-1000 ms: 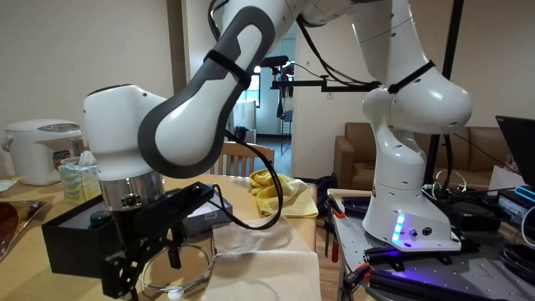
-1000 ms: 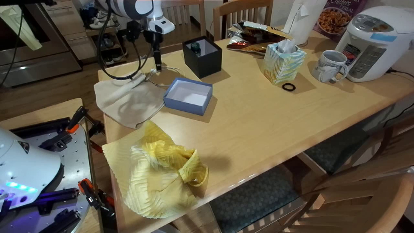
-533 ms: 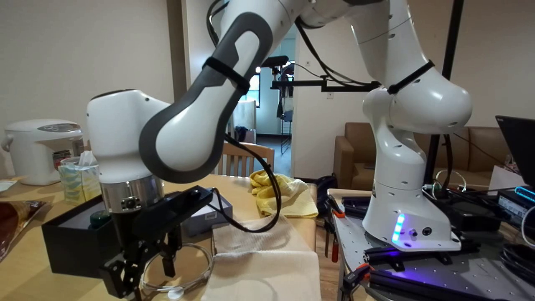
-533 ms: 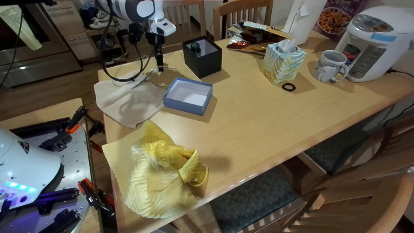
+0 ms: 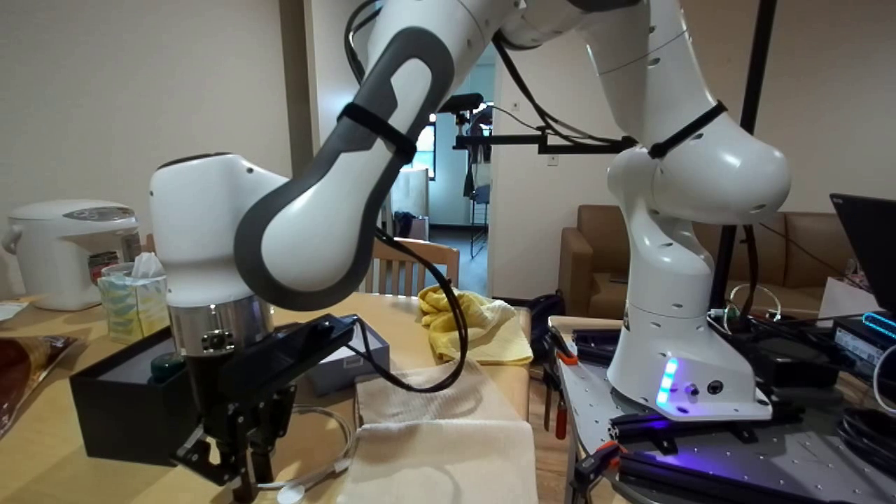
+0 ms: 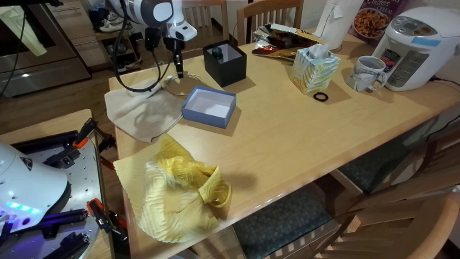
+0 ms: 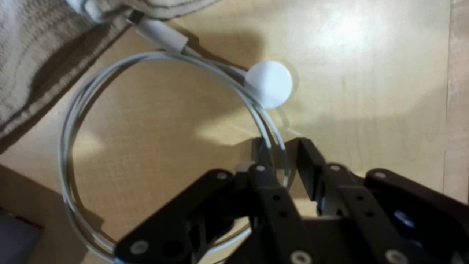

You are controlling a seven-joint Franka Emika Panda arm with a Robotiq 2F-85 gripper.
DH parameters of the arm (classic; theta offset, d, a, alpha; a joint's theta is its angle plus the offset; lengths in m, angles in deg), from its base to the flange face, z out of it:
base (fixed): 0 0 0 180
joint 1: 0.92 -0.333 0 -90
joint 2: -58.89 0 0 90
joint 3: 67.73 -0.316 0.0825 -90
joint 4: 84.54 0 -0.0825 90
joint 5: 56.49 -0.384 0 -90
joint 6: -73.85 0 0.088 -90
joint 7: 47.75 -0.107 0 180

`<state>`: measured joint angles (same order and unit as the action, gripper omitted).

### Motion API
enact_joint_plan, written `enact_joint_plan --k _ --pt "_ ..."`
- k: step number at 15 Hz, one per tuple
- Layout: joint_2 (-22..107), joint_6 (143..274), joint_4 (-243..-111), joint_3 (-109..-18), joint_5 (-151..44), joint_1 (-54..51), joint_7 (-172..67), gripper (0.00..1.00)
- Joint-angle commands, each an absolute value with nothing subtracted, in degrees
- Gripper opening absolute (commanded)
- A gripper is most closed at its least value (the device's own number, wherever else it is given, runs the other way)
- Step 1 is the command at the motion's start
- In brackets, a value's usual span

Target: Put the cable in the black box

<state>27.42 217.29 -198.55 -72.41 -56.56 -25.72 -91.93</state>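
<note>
The white cable lies coiled in a loop on the table, with a plug end and a round white disc. My gripper points down over one side of the loop. Two strands pass between its fingers, near the left one, and a gap still shows on the right. The jaws stand partly open. In both exterior views the gripper is low by the tabletop. Beside it stands the black box, open at the top, with a dark green item inside.
A grey-blue box sits close to the loop. A beige cloth borders the cable, and a yellow cloth lies farther along the edge. Tissue box, mug and foil bag are beyond the black box.
The gripper's fingers have drawn much closer together, now on either side of the cable. The arm has sunk and shifted slightly. The black box has not moved.
</note>
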Motion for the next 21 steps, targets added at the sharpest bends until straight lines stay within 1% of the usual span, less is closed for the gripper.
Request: enact_joint_plan --k 1,5,9,13,18,21 --pt "28.31 219.07 -199.41 -72.36 -56.35 -25.71 -92.14 0.0" --pt "30.66 220.12 -200.18 -71.74 -55.57 -26.23 -92.47 0.01" --pt "36.44 218.33 -201.05 -70.36 -52.05 -27.73 -94.2 0.01" --pt "42.04 211.52 -199.52 -69.2 -43.46 -29.19 -98.17 0.01" --pt "47.39 201.82 -196.37 -71.48 -31.98 -28.1 -103.9 0.01" --pt "49.15 198.27 -194.13 -73.32 -26.77 -27.46 -106.22 0.01"
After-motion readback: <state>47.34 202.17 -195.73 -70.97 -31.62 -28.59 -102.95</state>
